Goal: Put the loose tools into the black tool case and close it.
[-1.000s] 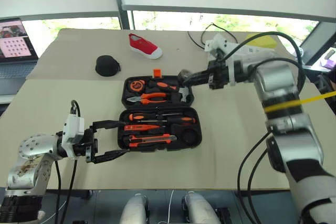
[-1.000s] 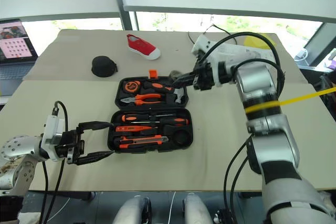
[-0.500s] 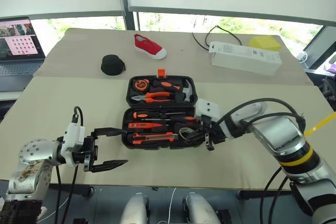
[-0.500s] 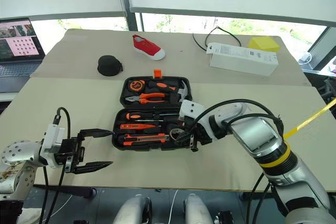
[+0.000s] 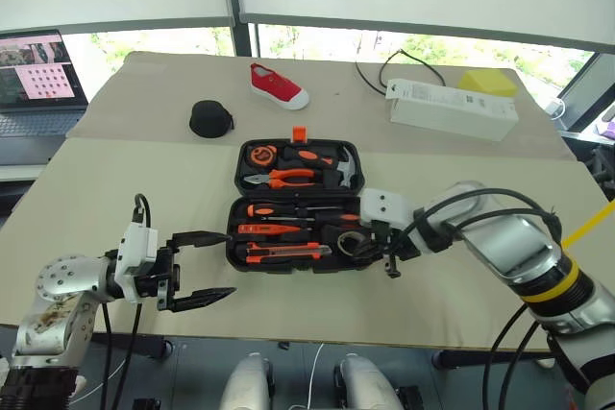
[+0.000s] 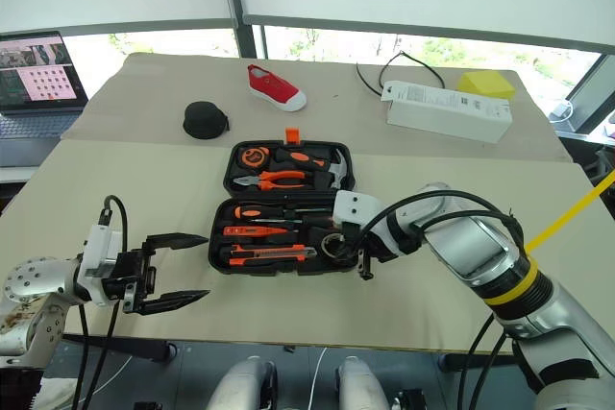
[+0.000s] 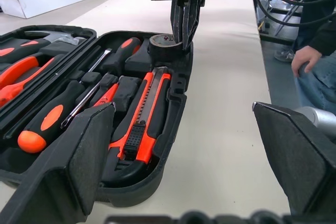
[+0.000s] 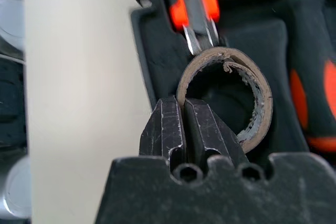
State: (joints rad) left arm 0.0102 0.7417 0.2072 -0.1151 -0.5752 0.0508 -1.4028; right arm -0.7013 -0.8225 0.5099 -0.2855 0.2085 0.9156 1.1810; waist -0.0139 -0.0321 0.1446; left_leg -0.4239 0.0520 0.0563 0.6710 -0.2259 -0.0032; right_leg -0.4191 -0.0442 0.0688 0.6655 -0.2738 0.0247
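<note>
Our right tool [image 6: 357, 254], pinched on the tape ring [image 8: 231, 98], has dropped to the case's [image 5: 288, 204] near-right pocket; left tool [image 5: 204, 265] waits wide open.

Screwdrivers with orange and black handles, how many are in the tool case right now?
2, both in the case's near half: one along its far edge, one just in front of it. More may be hidden behind the right arm.

Silver metal arms carry white wrist blocks, looped black cables and black two-fingered grippers; the right arm [image 5: 509, 252] wears a yellow band, perhaps tape.
</note>
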